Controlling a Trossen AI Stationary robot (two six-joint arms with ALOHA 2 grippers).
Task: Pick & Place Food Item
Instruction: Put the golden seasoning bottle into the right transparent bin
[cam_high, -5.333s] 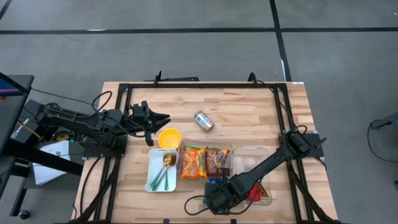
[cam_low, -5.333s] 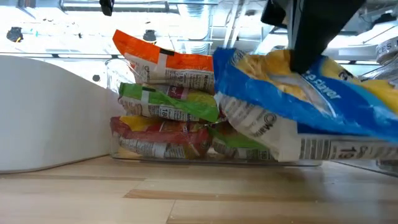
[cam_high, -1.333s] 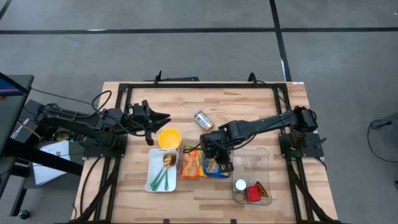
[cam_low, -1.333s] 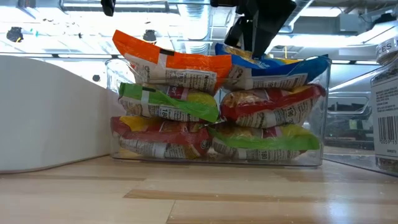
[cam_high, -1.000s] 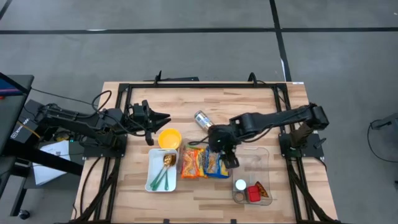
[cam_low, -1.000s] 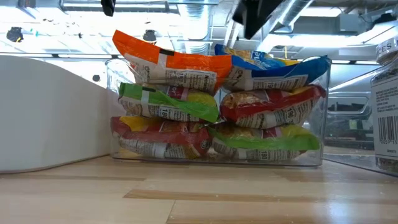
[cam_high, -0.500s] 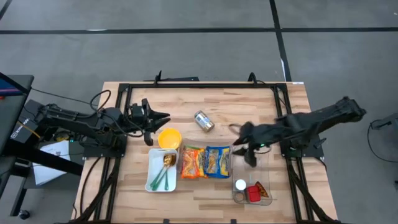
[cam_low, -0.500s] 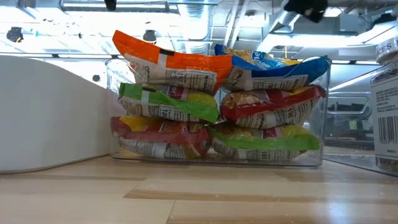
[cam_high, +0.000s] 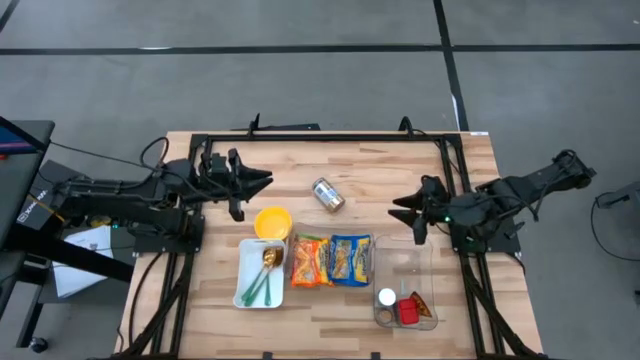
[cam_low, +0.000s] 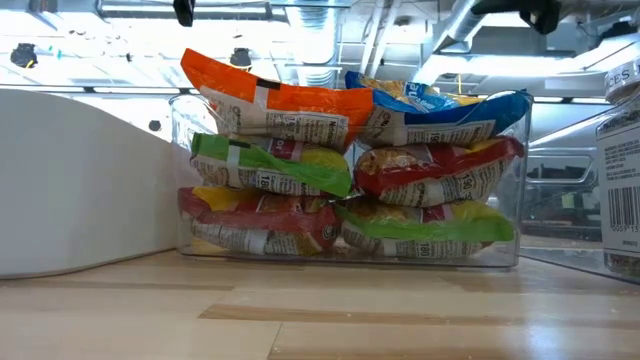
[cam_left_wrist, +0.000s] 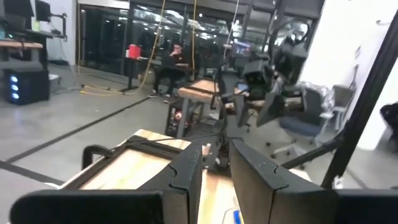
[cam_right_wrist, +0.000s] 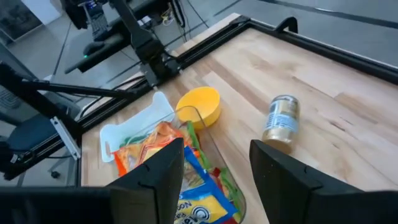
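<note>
Blue packet (cam_high: 350, 257): now binned, well apart from my empty right gripper (cam_high: 409, 214), jaws apart, withdrawn. Placement done, I judge.

On the bench (cam_high: 400, 170), a can (cam_high: 328, 194) lies near the middle. In front of it stands a clear box (cam_high: 332, 261) packed with snack bags (cam_low: 270, 100), stacked in two piles side by side. Left of the box sits a tray (cam_high: 258, 273) holding a spoon (cam_high: 268, 262), and a bowl (cam_high: 272, 222) sits just behind the tray. Right of the box is another clear bin (cam_high: 407, 283) (a few small things lie at its front end). The left end effector (cam_high: 262, 182) hangs behind the bowl; the right end effector (cam_high: 398, 213) hangs behind the bin.
</note>
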